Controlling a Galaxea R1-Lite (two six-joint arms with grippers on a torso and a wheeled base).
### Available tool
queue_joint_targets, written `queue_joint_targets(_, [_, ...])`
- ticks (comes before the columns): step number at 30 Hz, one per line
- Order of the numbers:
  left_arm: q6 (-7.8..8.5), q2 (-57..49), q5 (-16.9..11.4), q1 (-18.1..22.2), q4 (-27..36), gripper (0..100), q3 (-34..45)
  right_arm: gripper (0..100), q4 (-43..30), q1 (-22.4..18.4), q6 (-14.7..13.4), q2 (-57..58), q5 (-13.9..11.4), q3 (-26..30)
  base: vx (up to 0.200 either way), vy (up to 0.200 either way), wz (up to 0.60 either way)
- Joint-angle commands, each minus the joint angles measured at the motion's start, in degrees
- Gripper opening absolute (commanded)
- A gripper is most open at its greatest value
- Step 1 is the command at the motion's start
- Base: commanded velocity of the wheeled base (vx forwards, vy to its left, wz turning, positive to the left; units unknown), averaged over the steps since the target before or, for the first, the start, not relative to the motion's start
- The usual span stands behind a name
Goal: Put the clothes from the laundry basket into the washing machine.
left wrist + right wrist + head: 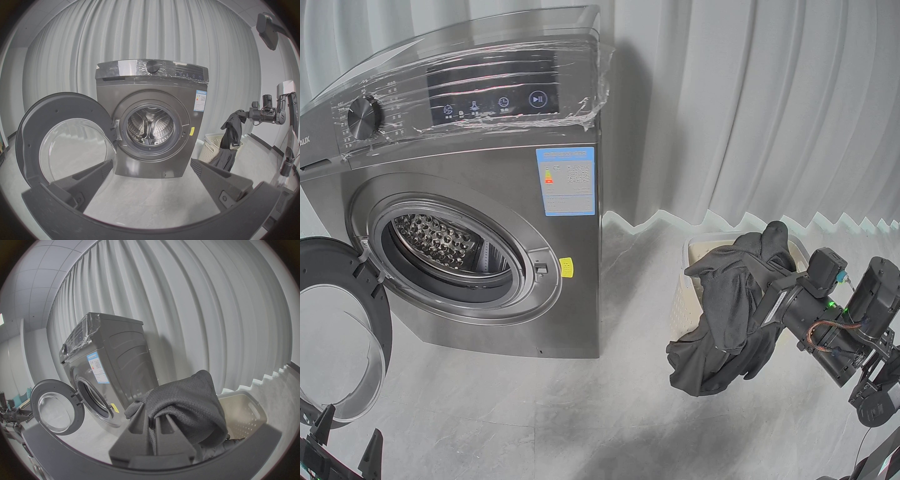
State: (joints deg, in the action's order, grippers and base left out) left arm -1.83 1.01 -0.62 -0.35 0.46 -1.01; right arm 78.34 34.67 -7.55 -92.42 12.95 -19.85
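**A:** Black mesh cloth, where's that garment [731, 312]?

**B:** Right of the frame, pinched in the closed right gripper [154, 421]. It hangs over the front wall of the laundry basket [682, 294], with its long axis running top to bottom and the loose tail lowest.

**A:** And the left gripper [150, 162]?

**B:** Lower left corner, fingers spread, holding nothing.

**A:** Best way across?

**B:** I'd raise it until the tail clears the basket. Then swing towards the washing machine [487, 162] and feed the tail into the drum [447, 247] first, keeping wide of the open door [337, 325].
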Motion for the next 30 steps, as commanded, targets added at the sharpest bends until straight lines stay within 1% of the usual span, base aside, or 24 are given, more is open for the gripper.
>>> queue_joint_targets(1, [-0.02, -1.0, 0.0, 0.0, 0.0, 100, 0.8, 0, 0.1, 0.1, 0.0, -0.1, 0.1, 0.1, 0.0, 0.2, 0.0])
queue_joint_targets(12, [-0.11, -1.0, 0.0, 0.0, 0.0, 100, 0.8, 0, 0.1, 0.3, -0.1, -0.2, 0.0, 0.1, 0.0, 0.2, 0.0])
queue_joint_targets(21, [-0.11, -1.0, 0.0, 0.0, 0.0, 100, 0.8, 0, 0.1, 0.3, -0.1, -0.1, -0.1, 0.0, 0.0, 0.0, 0.0])
queue_joint_targets(30, [-0.11, -1.0, 0.0, 0.0, 0.0, 100, 0.8, 0, 0.1, 0.3, -0.1, 0.0, 0.0, 0.0, -0.2, 0.0, 0.0])
